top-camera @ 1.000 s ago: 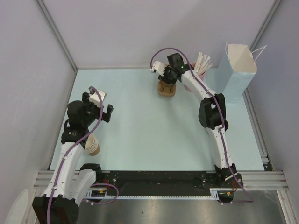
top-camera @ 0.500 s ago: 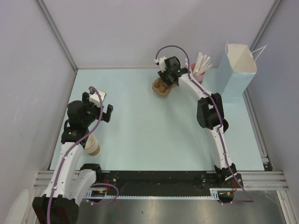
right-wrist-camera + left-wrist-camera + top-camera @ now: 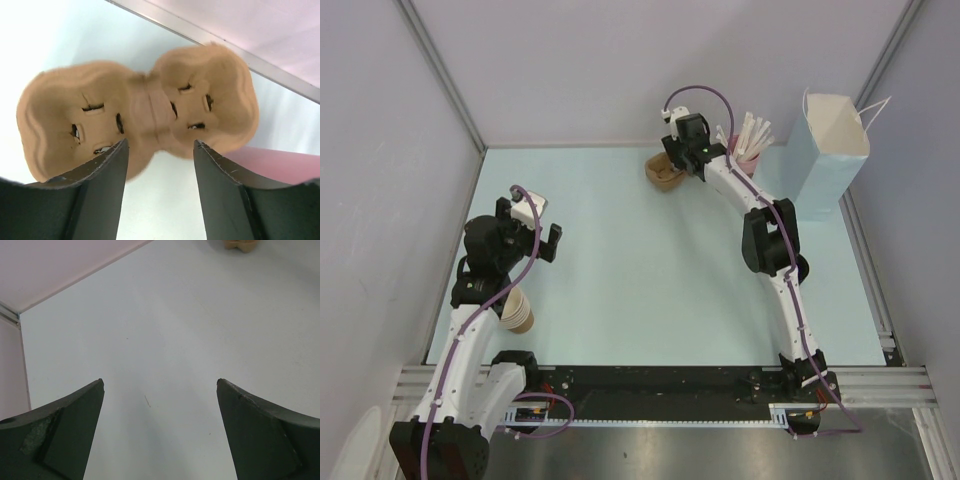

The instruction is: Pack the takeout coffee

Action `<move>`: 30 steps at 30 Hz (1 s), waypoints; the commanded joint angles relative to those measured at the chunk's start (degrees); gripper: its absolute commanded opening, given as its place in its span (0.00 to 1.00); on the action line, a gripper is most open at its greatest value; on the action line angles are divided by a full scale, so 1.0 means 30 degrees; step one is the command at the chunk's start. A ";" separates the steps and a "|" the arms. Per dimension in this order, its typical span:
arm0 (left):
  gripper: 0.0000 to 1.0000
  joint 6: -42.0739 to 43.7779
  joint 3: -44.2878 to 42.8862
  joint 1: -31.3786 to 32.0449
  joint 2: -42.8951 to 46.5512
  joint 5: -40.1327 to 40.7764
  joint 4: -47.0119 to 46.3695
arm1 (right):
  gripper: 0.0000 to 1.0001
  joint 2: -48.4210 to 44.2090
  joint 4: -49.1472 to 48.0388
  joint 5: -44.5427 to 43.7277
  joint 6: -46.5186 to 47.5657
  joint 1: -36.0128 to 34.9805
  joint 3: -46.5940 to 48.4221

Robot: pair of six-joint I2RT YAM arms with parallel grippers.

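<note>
With the right end effector point(image 3: 160, 143) part-open and empty at the cup carrier point(image 3: 140, 112) by the surface's point(image 3: 620, 260) far edge, and the left end effector point(image 3: 160, 382) wide and empty, I'd lift clear without nudging it; no lidded coffee is in sight.

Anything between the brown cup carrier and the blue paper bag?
Yes: the pink cup of straws stands between the cup carrier and the blue paper bag, nearer the bag. A straight slide would likely hit it.
</note>
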State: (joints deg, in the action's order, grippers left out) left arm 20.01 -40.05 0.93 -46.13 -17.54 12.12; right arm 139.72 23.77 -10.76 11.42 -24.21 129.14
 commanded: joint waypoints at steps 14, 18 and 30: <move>0.99 0.0303 -0.0155 -0.0105 -0.0151 0.0134 -0.0377 | 0.66 0.0711 -0.1887 0.1069 0.1670 -0.0076 0.1073; 0.99 0.0332 -0.0155 -0.0134 -0.0210 0.0163 -0.0320 | 0.65 0.1092 -0.1975 0.1068 0.1993 -0.0018 0.1132; 1.00 0.0332 -0.0155 -0.0134 -0.0268 0.0134 -0.0319 | 0.52 0.1210 -0.2034 0.1743 0.2140 0.0452 0.0811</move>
State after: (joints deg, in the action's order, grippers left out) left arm 20.03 -40.05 0.93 -46.89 -17.10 12.12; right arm 144.16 19.84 -6.15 17.34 -23.31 129.99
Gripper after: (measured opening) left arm 0.994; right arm 0.543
